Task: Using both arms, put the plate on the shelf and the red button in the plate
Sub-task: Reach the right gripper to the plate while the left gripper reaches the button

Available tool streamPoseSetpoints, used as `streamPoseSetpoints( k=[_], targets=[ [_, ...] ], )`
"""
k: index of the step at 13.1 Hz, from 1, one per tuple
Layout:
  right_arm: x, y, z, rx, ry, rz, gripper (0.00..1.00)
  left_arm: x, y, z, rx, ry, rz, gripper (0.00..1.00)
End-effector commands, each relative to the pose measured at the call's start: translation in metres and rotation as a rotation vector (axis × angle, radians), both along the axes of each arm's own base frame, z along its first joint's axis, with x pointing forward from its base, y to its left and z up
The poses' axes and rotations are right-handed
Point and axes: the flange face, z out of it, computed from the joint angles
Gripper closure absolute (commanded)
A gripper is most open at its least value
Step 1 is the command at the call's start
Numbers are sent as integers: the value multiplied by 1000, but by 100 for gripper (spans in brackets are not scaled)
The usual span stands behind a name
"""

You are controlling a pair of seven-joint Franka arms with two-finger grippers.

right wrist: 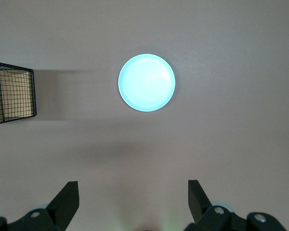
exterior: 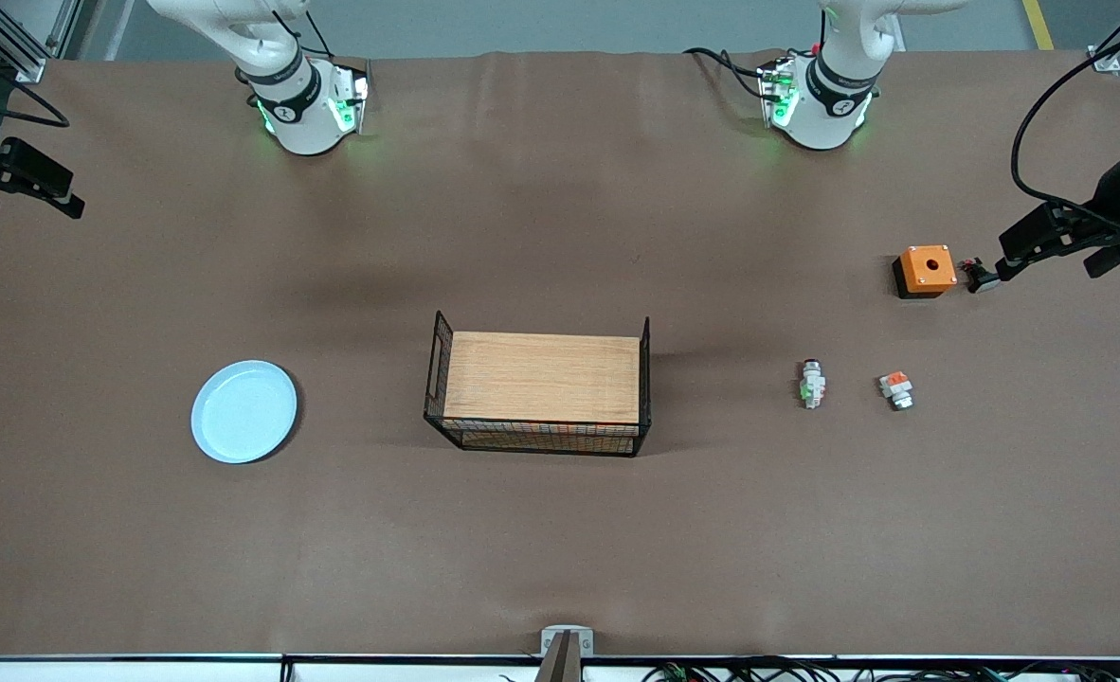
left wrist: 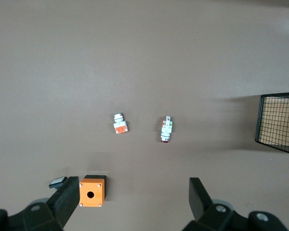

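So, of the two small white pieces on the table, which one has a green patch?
The red button, lying closer to the wire rack. The other white piece, toward the left arm's end, carries an orange-red block instead.

One round pale blue plate (exterior: pixel 243 411) is counted, one black wire basket with a wooden top (exterior: pixel 541 390), one orange square box with a hole (exterior: pixel 927 270), and two small white push-button pieces: one green-patched (exterior: pixel 812 384), one orange-blocked (exterior: pixel 896 389).
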Motion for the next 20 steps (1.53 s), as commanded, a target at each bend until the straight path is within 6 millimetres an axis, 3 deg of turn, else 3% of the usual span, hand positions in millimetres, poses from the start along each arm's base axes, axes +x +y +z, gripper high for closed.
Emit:
streamPoseSetpoints(
  k=[1,5,7,9,10,12,14,15,17,18,20],
  targets=[
    [-7,-4,4,-14,-14,11,0,-1,1,2,-5,9,-12,0],
    [-8,-7,4,-12,-9,3,0,4,3,-5,-10,20,2,0],
    [-7,-9,15,-16,-20,0,0,4,-1,-13,-11,40,25,0],
    [0,-16,21,-16,-27,-18,0,9,0,-31,-10,97,43,0],
    [3,-16,14,-15,-14,-25,0,15,-1,-48,-13,134,42,0],
    [25,-21,-21,-29,49,-27,0,28,-13,-86,-16,201,30,0],
    [59,-25,-77,-25,147,-19,0,44,-21,-129,-44,239,29,0],
    [61,-34,-80,-20,141,-34,0,46,-24,-146,-46,229,29,0],
    [78,-51,-121,-9,195,-62,0,45,-29,-180,-47,205,21,0],
    [82,-63,-131,-7,203,-74,0,43,-33,-195,-48,199,18,0],
    [99,-67,-144,-15,118,-65,0,38,-42,-230,-49,176,-6,0]
  ],
)
